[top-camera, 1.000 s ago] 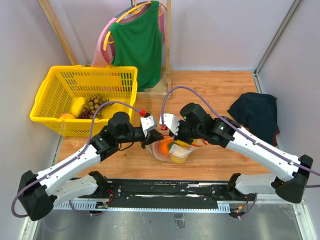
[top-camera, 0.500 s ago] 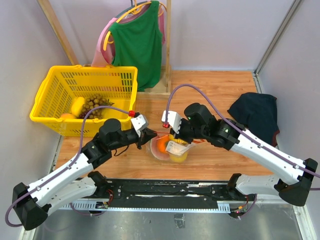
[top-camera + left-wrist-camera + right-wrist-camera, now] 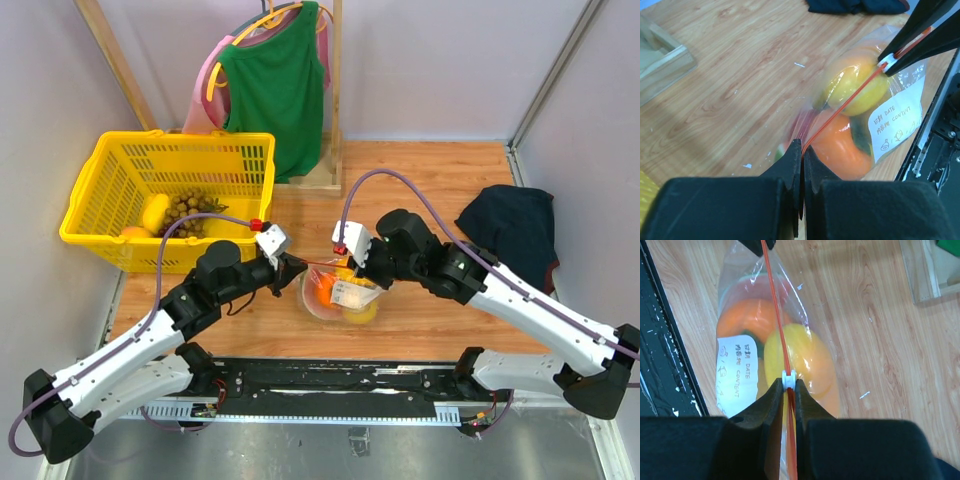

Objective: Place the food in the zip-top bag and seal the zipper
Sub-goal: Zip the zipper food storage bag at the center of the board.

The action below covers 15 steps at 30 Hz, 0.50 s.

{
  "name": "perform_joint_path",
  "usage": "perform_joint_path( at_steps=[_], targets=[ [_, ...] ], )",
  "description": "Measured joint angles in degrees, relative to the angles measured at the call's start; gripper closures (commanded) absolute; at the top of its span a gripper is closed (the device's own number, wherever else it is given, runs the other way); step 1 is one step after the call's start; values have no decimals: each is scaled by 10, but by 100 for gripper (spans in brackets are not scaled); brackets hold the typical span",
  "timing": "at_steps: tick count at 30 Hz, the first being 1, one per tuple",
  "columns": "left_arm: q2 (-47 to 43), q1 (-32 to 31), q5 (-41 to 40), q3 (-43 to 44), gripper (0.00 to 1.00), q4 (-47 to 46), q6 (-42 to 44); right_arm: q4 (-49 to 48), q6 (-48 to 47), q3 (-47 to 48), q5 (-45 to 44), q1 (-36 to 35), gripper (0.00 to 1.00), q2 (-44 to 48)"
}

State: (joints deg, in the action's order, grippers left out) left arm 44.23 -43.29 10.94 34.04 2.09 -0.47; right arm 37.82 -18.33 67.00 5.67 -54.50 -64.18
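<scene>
The clear zip-top bag [image 3: 338, 293] hangs between my two grippers just above the table, holding an orange piece [image 3: 842, 145] and a yellow piece [image 3: 860, 87]; it also shows in the right wrist view [image 3: 747, 310]. The red-orange zipper [image 3: 840, 107] is stretched taut between them, and shows in the right wrist view [image 3: 776, 325]. My left gripper [image 3: 802, 150] is shut on the zipper's left end. My right gripper [image 3: 788, 386] is shut on the zipper right behind its small white slider [image 3: 788, 376]. A white label [image 3: 735, 367] is on the bag's side.
A yellow basket [image 3: 120, 240] with grapes and more toy food stands at the back left. A wooden rack with a green shirt [image 3: 275, 85] stands behind. A dark navy cloth heap [image 3: 510, 225] lies at the right. The black rail [image 3: 330, 380] runs along the near edge.
My left gripper has drawn back to the left, pulling the zipper strip out straight. My right gripper has shifted slightly right with the slider end. The bag has narrowed between them.
</scene>
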Motion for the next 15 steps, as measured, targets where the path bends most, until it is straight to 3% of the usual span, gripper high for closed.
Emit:
perform_joint_path(
  at_steps=[15],
  targets=[
    [-20,1,-78,0,100,38,-5,63,16,-29,-46,21,99,38]
  ],
)
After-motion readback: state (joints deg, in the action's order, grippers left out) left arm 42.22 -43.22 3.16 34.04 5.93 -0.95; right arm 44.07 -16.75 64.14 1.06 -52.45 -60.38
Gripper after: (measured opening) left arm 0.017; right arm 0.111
